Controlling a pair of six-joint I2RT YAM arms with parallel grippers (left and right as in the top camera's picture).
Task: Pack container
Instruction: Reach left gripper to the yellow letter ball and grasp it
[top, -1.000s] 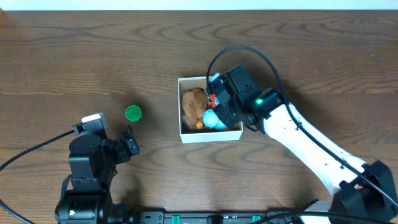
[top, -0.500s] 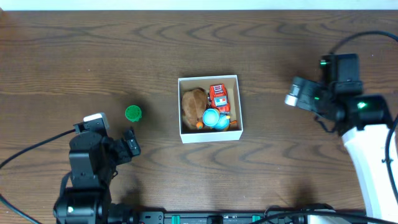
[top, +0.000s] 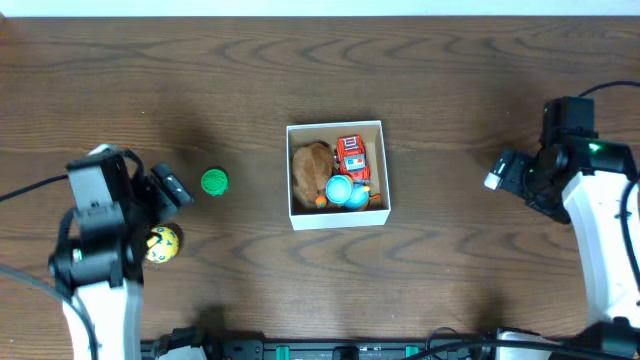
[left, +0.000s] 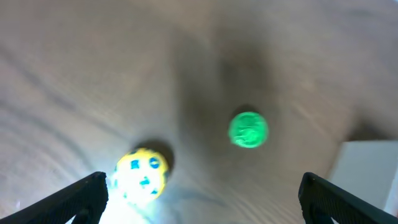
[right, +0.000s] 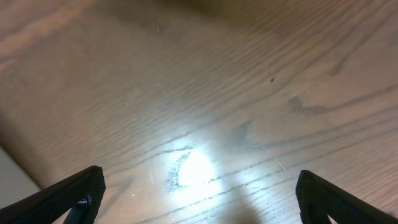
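Overhead alone shows us toys (top: 350, 158) inside the container (top: 340, 219). It lies between our left claw (top: 172, 188) and right claw (top: 497, 172), both spread wide, holding nothing.

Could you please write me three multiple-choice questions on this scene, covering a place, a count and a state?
1. Where is the green toy relative to the box? A. inside it B. left of it, on the table C. behind it
2. How many toys lie outside the box? A. none B. two C. four
3. How is the left gripper? A. open, empty B. shut on a toy C. out of view
Answers: 1 B, it sits on bare wood left of the box. 2 B, only the green toy and a yellow ball. 3 A, its fingertips stand wide apart, gripping nothing.
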